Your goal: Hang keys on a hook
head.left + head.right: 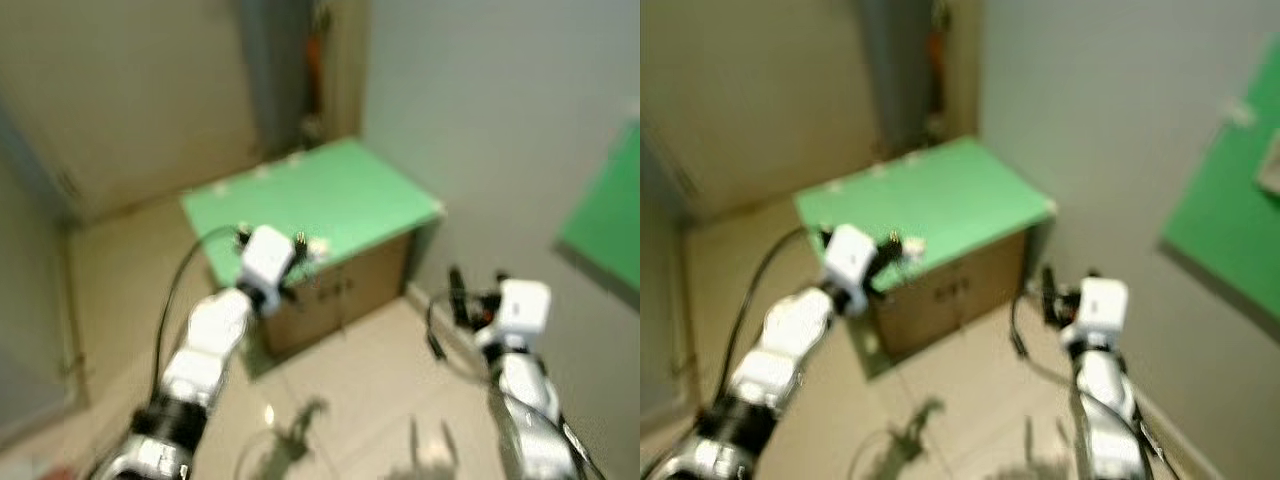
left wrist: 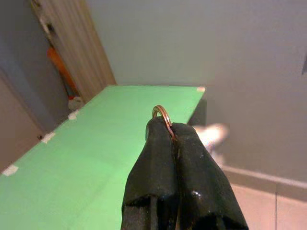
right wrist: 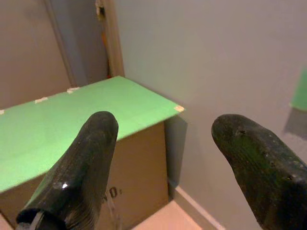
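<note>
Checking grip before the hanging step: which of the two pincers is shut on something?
The left pincer: its fingers are pressed together on a coppery key ring, over the green-topped box. The right pincer is spread open, holding nothing.

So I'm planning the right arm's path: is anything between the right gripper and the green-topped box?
Nothing solid. In the head views, bare floor separates the right gripper from the box; the right wrist view shows open air.

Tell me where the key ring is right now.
The key ring is pinched between the shut fingertips of the left gripper, held over the near edge of the green-topped cardboard box on the robot's left.
</note>
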`<state>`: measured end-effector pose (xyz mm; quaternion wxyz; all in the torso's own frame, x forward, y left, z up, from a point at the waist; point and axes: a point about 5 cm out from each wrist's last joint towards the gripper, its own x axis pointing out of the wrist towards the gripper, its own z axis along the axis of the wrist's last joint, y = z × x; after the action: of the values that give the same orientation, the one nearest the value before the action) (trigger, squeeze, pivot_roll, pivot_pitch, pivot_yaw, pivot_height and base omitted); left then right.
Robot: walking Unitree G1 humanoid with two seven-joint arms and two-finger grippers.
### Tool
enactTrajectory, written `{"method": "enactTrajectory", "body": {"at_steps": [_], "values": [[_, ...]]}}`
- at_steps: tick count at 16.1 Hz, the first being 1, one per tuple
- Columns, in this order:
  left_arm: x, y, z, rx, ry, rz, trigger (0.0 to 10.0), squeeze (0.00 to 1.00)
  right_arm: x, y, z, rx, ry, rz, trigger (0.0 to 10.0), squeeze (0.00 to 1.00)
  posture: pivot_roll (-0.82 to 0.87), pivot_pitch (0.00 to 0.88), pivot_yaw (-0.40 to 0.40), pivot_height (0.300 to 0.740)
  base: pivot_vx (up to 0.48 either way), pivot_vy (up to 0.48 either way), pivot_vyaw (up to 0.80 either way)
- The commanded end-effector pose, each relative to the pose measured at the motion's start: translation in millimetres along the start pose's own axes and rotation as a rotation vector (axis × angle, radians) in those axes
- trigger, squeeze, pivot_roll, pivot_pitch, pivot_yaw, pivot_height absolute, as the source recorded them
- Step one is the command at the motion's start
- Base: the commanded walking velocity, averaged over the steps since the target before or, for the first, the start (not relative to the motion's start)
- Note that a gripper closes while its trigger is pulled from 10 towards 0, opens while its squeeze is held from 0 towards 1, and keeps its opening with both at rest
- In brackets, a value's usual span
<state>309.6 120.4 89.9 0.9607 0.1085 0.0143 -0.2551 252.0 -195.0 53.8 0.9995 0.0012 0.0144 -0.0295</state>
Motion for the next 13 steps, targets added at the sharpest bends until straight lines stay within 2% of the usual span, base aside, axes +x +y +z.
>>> {"method": "enactTrajectory", "body": {"at_steps": [1, 7, 11, 13], "values": [[7.6, -0.9, 8.6, 0.000, -0.025, -0.019, 0.0, 0.00, -1.7, -2.4, 1.5, -0.003, -0.003, -0.010, 10.0, 0.00, -0.20, 0.000, 0.085, 0.740, 0.000, 0.465, -0.77], [15.5, -6.6, 9.7, -0.033, -0.026, -0.105, 0.0, 0.00, -9.9, -5.1, -3.6, 0.002, 0.012, -0.035, 10.0, 0.00, -0.23, 0.000, 0.101, 0.740, 0.000, 0.477, -0.77], [21.2, -7.1, 8.0, -0.029, 0.017, -0.161, 0.0, 0.00, -9.8, -7.5, -3.8, -0.014, 0.024, -0.067, 10.0, 0.00, -0.23, 0.000, 0.106, 0.740, 0.000, 0.480, -0.77], [25.9, 0.3, 13.4, -0.012, 0.032, -0.250, 0.0, 0.00, -9.3, -4.1, -8.8, -0.019, 0.090, -0.002, 10.0, 0.00, -0.23, 0.000, 0.108, 0.740, 0.000, 0.000, 0.00]]}}
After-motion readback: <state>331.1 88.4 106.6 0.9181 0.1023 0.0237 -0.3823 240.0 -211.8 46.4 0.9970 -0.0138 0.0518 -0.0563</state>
